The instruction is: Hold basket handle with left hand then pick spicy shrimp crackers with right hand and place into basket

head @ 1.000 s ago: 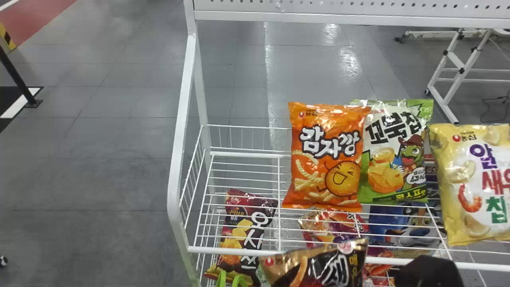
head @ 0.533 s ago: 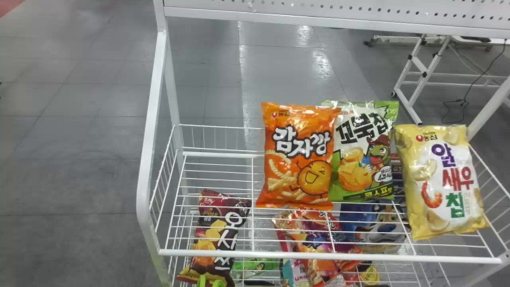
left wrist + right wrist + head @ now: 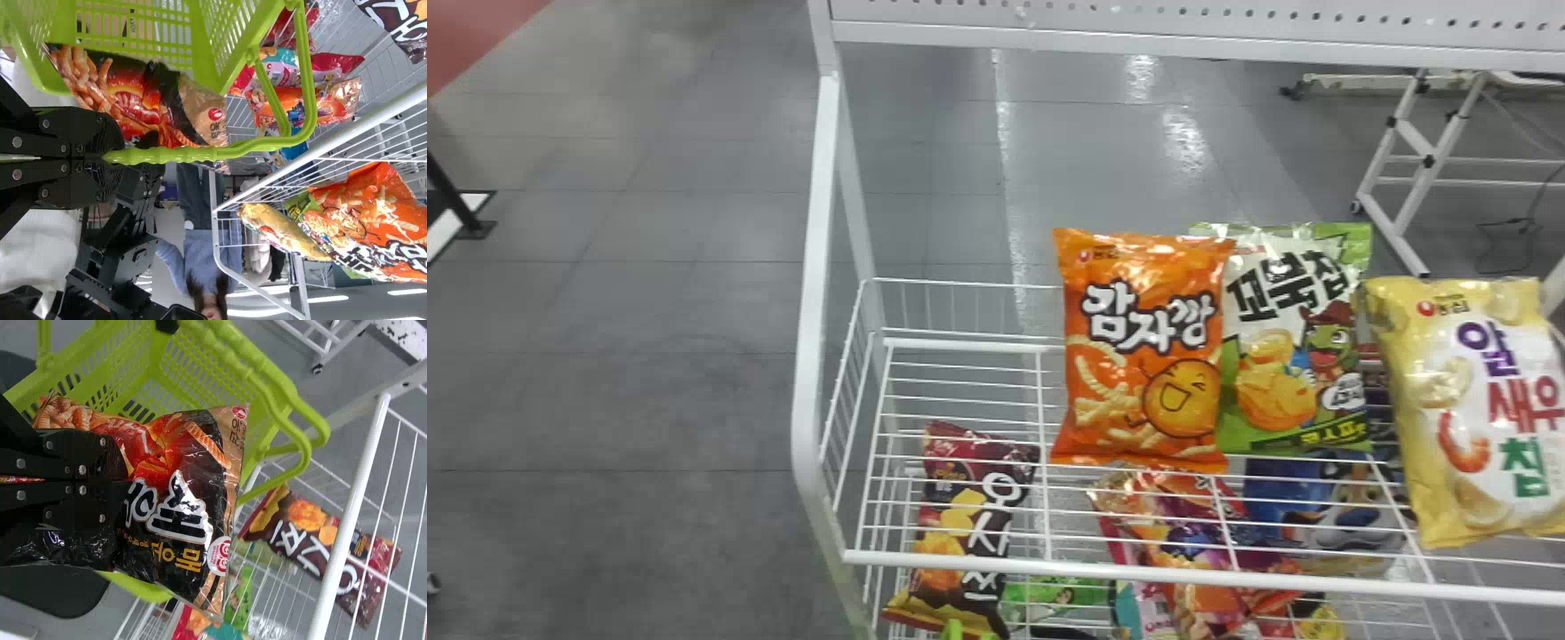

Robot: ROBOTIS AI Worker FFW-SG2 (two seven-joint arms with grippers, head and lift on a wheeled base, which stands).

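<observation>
Green basket [image 3: 257,33]: hangs by its handle [image 3: 200,153] beside the rack; rim a little skewed in the right wrist view.
Left gripper [image 3: 110,157]: jaws clenched on the handle, close together around the slim bar.
Right gripper [image 3: 123,481]: jaws grasping the spicy shrimp crackers [image 3: 180,453] by the middle, film creased on both sides.
Packet position: in front of the basket, overlapping its rim in both wrist views. Whether any of it is inside, I cannot tell.
Stage, judged: handle secured, pick made, placing still to do.
Main risk: I let go too soon and the packet drops outside the rim. Likely cause: its width masks the near edge from my right wrist.
Snag risk: a sealed end catches on the rim or the handle bend, since the packet spans much of the mouth. I should bring one end in first.
Swing risk: a push on the rim turns the basket about my single hold; smooth plastic could rotate between my left jaws.
Rack risk: the handle's far bend lies close to the front rail [image 3: 1138,573]; a careless turn might hook it there.
Packet handling: puffy, slick film, I expect. Too little squeeze and it slides; too much and the crackers crush.
</observation>
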